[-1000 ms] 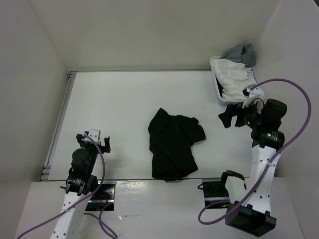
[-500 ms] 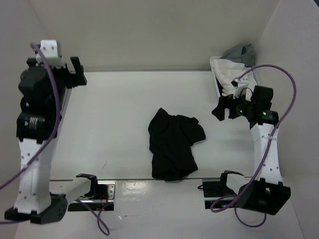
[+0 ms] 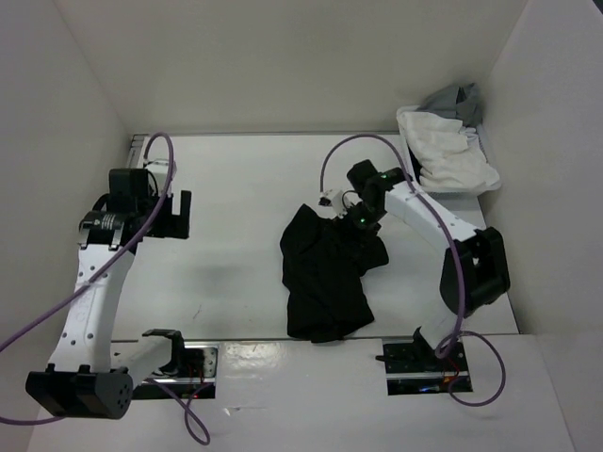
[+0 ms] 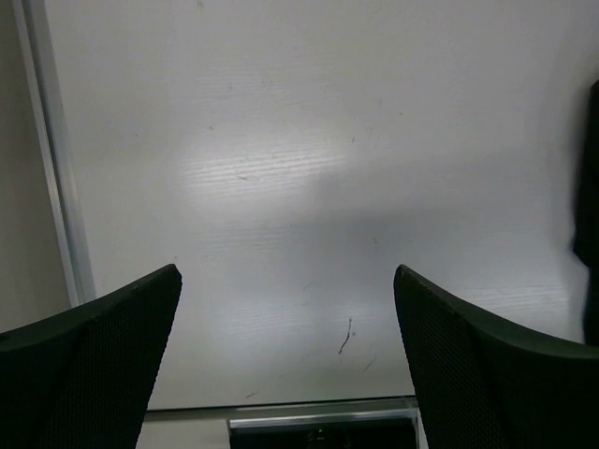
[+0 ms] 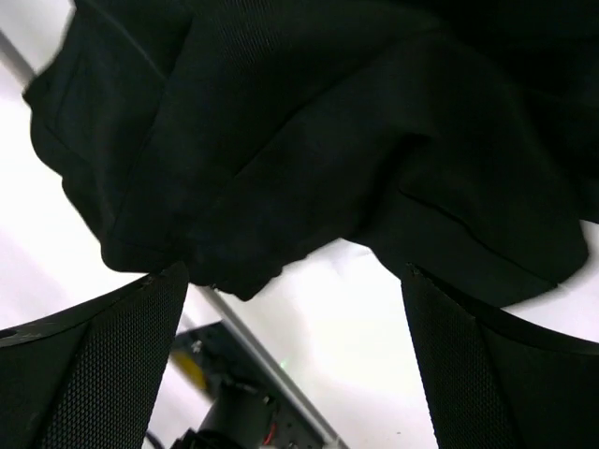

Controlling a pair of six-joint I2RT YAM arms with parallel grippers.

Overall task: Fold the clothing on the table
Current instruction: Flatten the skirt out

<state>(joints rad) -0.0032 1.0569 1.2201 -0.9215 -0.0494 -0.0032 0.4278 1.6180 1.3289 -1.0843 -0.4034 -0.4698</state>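
**Top external view: right end effector at the skirt's far right corner, left one well off to the side**

Your black skirt (image 3: pixel 325 273) lies crumpled near the middle of the white worktop (image 3: pixel 236 179). Its lower end reaches almost to the near edge, and a bunched lobe sticks out to the right at the far end. The garment is not spread flat, and folds overlap across its upper part.

Your right end effector (image 3: pixel 345 211) is stretched out over that far right lobe, directly above the dark fabric. In the right wrist view the end effector (image 5: pixel 295 281) has its fingers wide apart with nothing clamped between them. The skirt (image 5: pixel 328 140) fills the upper part of that view in heavy folds, and bare white worktop shows under its hem. From these views you cannot tell whether the fingertips touch the cloth.

Your left end effector (image 3: pixel 185 215) is on the left side of the worktop, well apart from the skirt, with bare surface between them. The left wrist view shows this end effector (image 4: pixel 287 309) also spread wide and empty above plain worktop. Only a dark sliver of the skirt (image 4: pixel 590 206) shows at the right edge of that view, and the metal rail (image 4: pixel 56 187) runs down the left.

A white cloth (image 3: pixel 443 155) and a grey cloth (image 3: pixel 457 97) are heaped in the far right corner, clear of the skirt.
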